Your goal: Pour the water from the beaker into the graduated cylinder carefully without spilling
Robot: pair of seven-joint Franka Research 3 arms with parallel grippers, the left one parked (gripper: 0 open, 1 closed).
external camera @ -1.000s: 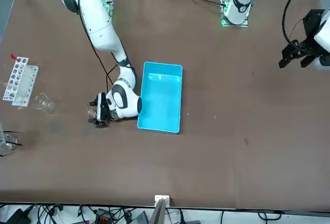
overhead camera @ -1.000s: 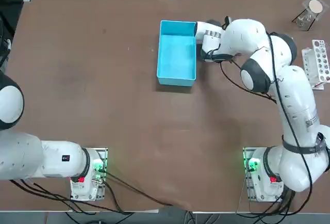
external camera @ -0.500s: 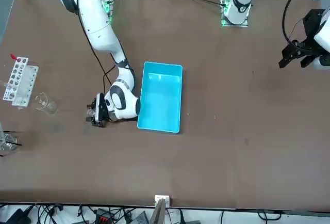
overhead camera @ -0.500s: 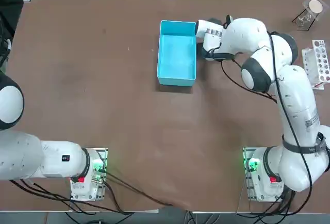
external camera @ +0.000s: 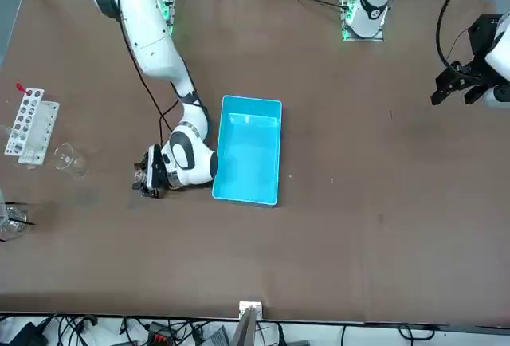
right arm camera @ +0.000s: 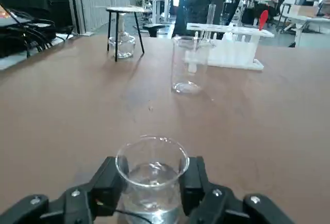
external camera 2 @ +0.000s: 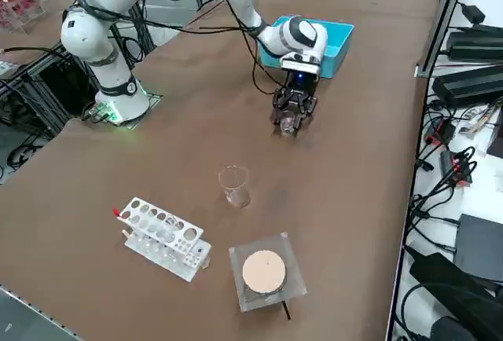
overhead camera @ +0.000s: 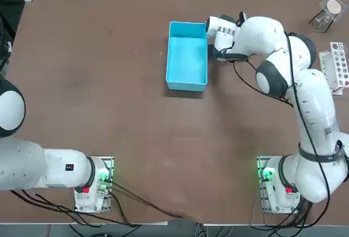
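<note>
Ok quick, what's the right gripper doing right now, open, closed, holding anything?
Right gripper: low over the table beside the blue box, closed on the beaker, which has water in it.

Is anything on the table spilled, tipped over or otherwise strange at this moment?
Nothing stands out. The right gripper holds the beaker upright between its fingers, water inside, with no wet patch visible on the table around it. The graduated cylinder stands upright and apart, and the white rack sits level.
</note>
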